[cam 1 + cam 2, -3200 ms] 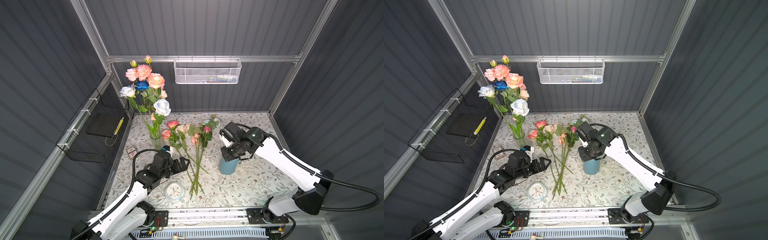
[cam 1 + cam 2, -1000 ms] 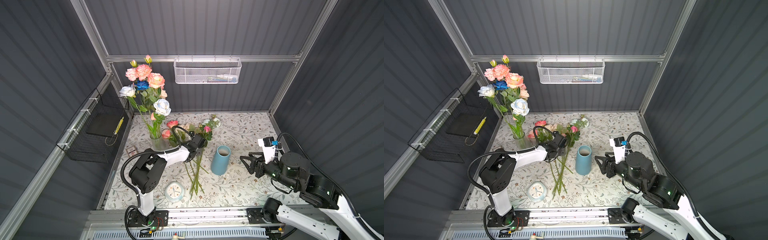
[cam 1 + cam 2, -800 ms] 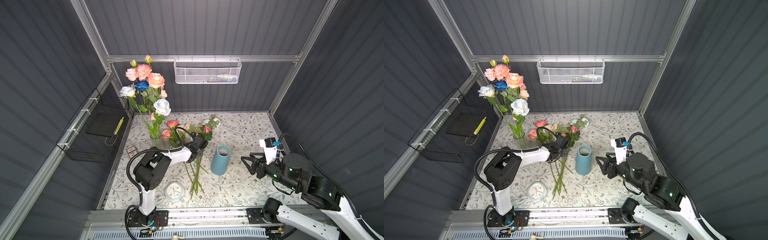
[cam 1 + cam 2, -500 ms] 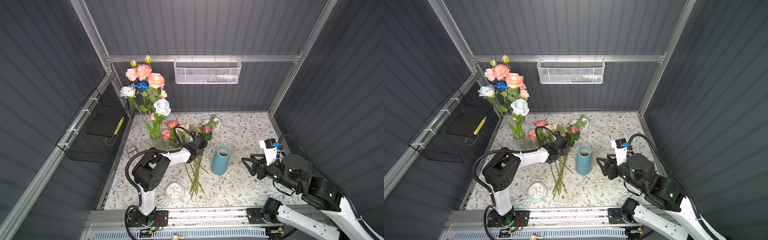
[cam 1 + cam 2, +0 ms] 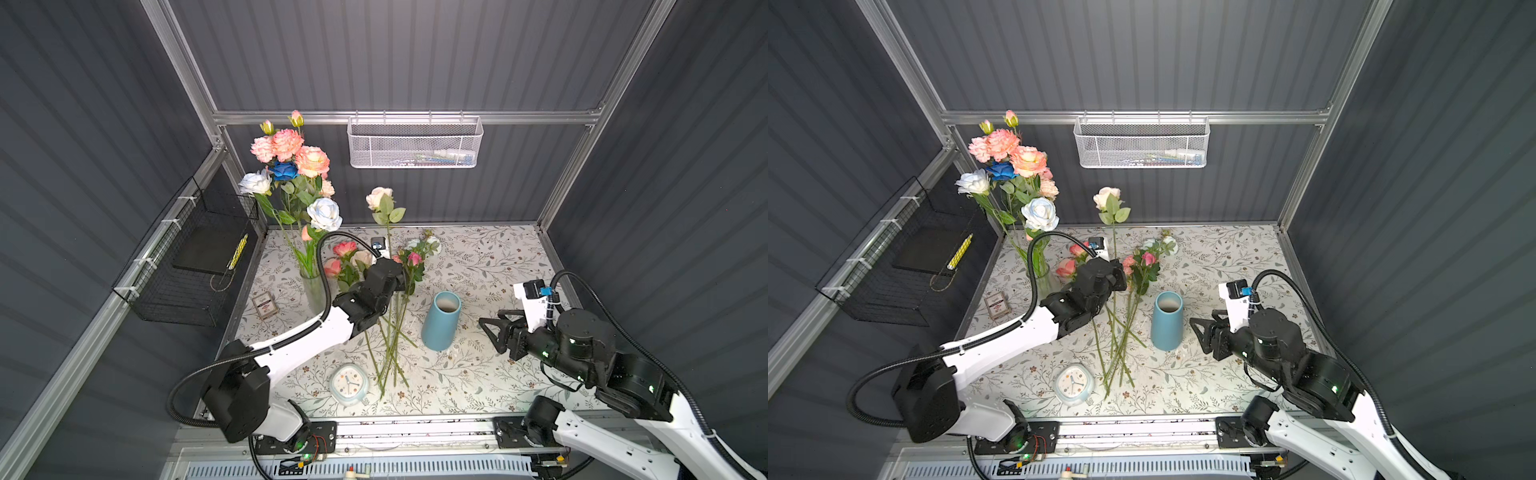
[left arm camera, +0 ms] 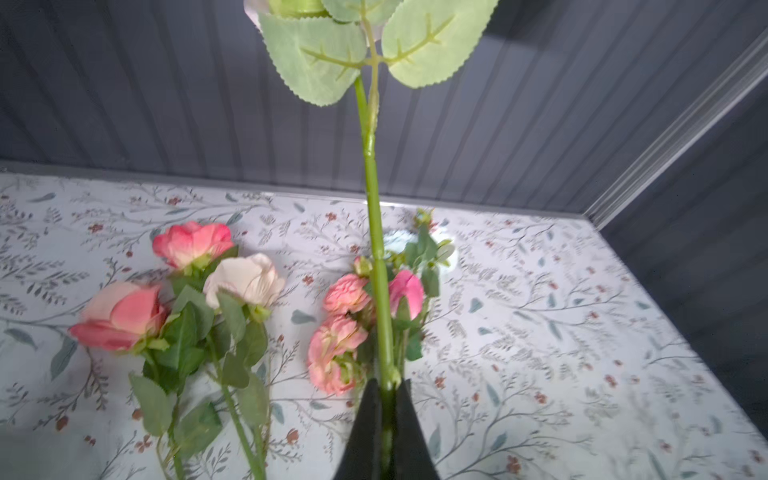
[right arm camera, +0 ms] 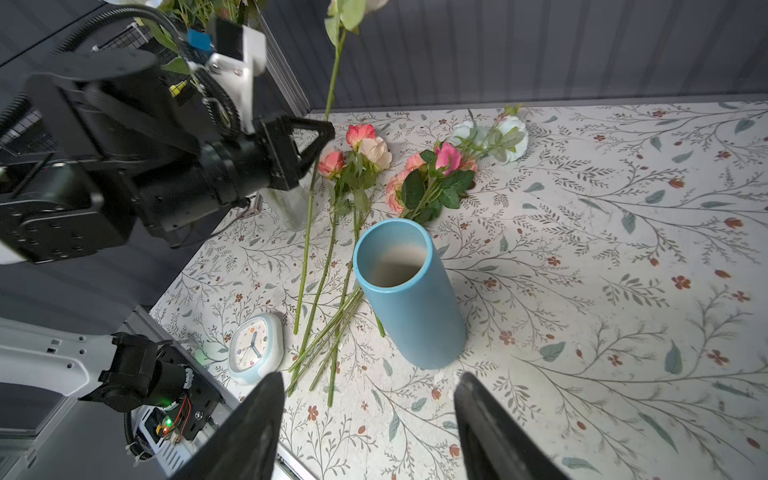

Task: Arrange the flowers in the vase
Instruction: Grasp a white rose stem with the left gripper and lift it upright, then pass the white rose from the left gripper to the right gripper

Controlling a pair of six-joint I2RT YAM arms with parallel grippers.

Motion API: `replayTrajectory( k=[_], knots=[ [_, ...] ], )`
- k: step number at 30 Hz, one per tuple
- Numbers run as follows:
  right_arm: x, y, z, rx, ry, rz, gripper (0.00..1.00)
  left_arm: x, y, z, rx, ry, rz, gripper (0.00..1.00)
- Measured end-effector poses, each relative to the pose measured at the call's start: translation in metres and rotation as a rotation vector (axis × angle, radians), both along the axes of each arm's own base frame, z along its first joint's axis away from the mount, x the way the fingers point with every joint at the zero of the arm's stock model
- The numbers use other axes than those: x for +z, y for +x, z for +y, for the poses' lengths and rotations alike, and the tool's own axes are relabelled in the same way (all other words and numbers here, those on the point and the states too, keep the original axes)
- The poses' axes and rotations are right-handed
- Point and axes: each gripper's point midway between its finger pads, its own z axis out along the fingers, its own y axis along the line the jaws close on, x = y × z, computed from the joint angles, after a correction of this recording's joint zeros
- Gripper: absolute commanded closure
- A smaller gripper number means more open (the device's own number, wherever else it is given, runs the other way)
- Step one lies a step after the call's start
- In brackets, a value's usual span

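Inside left hand (image 6: 386,390), cream rose (image 6: 371,174) stands upright.

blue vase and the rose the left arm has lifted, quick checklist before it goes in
1. Left tool shut on the held rose: ok, the stem is pinched between the fingers.
2. Blue vase upright with its mouth empty: ok.
3. Stem's lower end over the vase mouth: not ok, it hangs beside the vase, toward the clock.
4. Right tool out of the way: ok, it is open and apart from the vase.
5. Held stem free of the loose flowers on the cloth: cannot tell, the stems overlap in every view.
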Motion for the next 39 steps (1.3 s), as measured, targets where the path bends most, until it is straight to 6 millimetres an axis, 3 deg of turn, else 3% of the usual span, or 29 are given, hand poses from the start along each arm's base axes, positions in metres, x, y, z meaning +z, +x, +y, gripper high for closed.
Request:
replayTrajectory(
  k=[6, 11, 17, 24, 26, 34, 35, 36, 37, 39],
  knots=[
    [0.014, -0.006, 0.022, 0.117, 0.059, -0.041, 0.31, 0.076, -0.031, 0.001, -0.124, -0.158, -0.123, 1.0],
    [0.024, -0.008, 0.063, 0.281, 0.133, -0.052, 0.31, 0.125, -0.061, -0.014, -0.31, -0.305, -0.184, 1.0],
    [0.013, -0.005, 0.118, 0.465, 0.206, -0.003, 0.31, 0.158, -0.096, -0.035, -0.543, -0.462, -0.204, 1.0],
    [0.02, -0.011, 0.154, 0.592, 0.265, -0.011, 0.33, 0.174, -0.127, -0.048, -0.731, -0.575, -0.206, 1.0],
    [0.023, -0.011, 0.159, 0.61, 0.277, -0.018, 0.39, 0.173, -0.132, -0.051, -0.764, -0.589, -0.198, 1.0],
    [0.037, -0.007, 0.172, 0.636, 0.321, -0.057, 0.88, 0.174, -0.145, -0.06, -0.852, -0.629, -0.168, 1.0],
    [0.039, -0.007, 0.172, 0.636, 0.325, -0.065, 0.93, 0.174, -0.145, -0.06, -0.854, -0.631, -0.166, 0.89],
    [0.039, -0.007, 0.172, 0.628, 0.329, -0.061, 0.97, 0.175, -0.146, -0.061, -0.86, -0.639, -0.164, 0.61],
    [0.039, -0.006, 0.171, 0.624, 0.327, -0.065, 1.0, 0.175, -0.147, -0.061, -0.863, -0.639, -0.167, 0.44],
    [0.043, -0.006, 0.169, 0.611, 0.331, -0.081, 1.0, 0.176, -0.148, -0.061, -0.866, -0.641, -0.167, 0.24]
  ],
)
